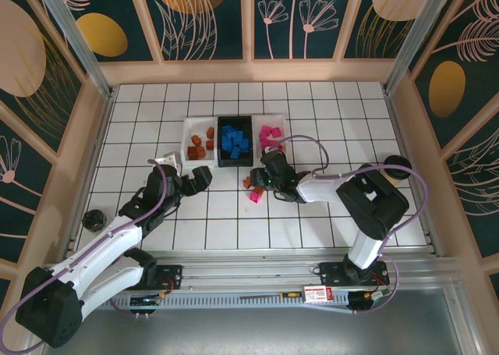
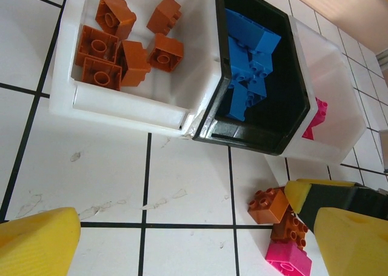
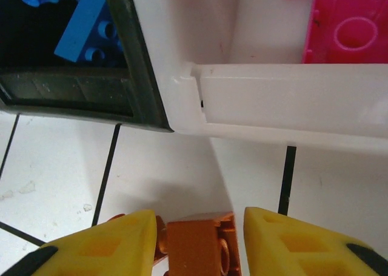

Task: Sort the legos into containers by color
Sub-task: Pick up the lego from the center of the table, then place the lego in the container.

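nearest the arms, a magenta-pink brick [image 1: 256,197] lies loose on the tiled floor [image 1: 226,214]. just beyond it the right gripper [image 3: 200,224] stands narrow about a studded orange-brown brick [image 3: 200,249], one yellow finger at each side; whether they press it i cannot tell. the left gripper [image 1: 201,177] hovers beside, spread wide and empty. farther back three trays touch in a row: the left white tray [image 2: 121,106] holds chunky orange-brown bricks [image 2: 115,45], the black tray [image 2: 242,139] blue bricks [image 2: 248,57], the right white tray [image 2: 339,130] pink bricks [image 2: 318,115].
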`<state>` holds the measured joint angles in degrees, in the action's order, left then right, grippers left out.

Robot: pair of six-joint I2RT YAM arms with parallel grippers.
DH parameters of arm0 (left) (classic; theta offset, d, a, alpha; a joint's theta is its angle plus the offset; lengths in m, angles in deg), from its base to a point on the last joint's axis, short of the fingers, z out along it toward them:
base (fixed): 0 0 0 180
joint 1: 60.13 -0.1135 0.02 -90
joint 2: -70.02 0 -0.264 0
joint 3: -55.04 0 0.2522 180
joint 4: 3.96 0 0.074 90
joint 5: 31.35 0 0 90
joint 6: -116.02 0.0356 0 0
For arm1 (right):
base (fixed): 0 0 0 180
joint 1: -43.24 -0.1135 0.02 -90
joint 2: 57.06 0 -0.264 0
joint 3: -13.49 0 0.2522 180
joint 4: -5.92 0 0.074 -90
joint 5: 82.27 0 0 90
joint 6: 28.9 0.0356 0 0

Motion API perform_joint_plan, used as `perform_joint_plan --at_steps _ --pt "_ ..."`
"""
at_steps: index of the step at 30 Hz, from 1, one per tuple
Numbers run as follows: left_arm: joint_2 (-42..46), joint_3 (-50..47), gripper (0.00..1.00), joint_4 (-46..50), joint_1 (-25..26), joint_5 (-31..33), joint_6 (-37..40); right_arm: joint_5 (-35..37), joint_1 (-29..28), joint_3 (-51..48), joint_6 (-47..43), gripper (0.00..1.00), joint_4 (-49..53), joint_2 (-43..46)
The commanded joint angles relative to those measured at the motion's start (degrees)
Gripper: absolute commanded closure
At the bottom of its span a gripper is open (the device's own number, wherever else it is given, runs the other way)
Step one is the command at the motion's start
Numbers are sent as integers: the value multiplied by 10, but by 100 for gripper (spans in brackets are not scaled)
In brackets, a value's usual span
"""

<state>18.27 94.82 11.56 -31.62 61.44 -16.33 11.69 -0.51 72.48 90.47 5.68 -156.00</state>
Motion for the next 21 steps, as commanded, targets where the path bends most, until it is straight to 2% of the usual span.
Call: perform_joint_plan --at_steps 1,5,13,17,21 --pt "7 1 2 19 1 -2 -5 -9 8 -9 7 65 -11 -3" --pt "17 3 1 31 1 4 -1 -6 13 -35 4 76 -15 33" --pt "52 0 2 76 1 42 6 -5 2 -61 -11 83 28 169" --pt "87 -4 1 101 1 67 -11 -6 -39 -1 -36 85 59 192" --pt "105 -6 1 110 1 78 -25 -21 -66 110 -62 85 64 125"
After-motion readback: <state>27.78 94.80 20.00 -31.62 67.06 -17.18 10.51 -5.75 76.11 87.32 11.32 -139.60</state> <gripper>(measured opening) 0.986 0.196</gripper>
